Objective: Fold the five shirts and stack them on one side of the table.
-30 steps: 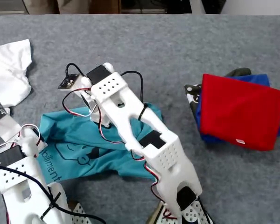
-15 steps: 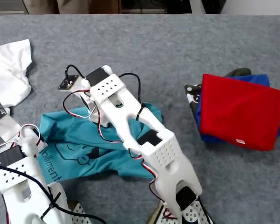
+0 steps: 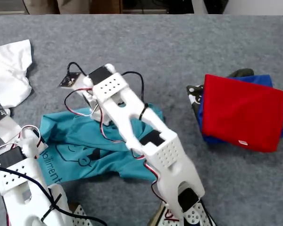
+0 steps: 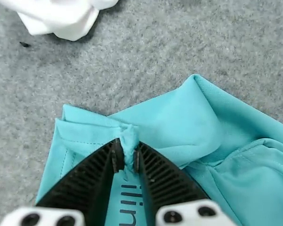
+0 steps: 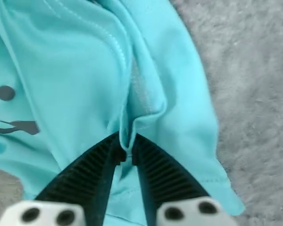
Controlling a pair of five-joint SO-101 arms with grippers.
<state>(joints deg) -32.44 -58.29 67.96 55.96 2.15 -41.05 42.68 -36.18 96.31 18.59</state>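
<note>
Currently the left pincer (image 4: 125,157) and right pincer (image 5: 125,153) each pinch shut on a fold of the teal shirt (image 3: 85,146), crumpled near the bench's (image 3: 179,47) front edge; spreading it for folding seems underway, likely needing both lifted together.

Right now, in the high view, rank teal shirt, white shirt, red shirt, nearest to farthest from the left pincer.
1. Teal shirt, held in the left pincer.
2. White shirt, left edge of the table.
3. Red shirt, far right side.
</note>
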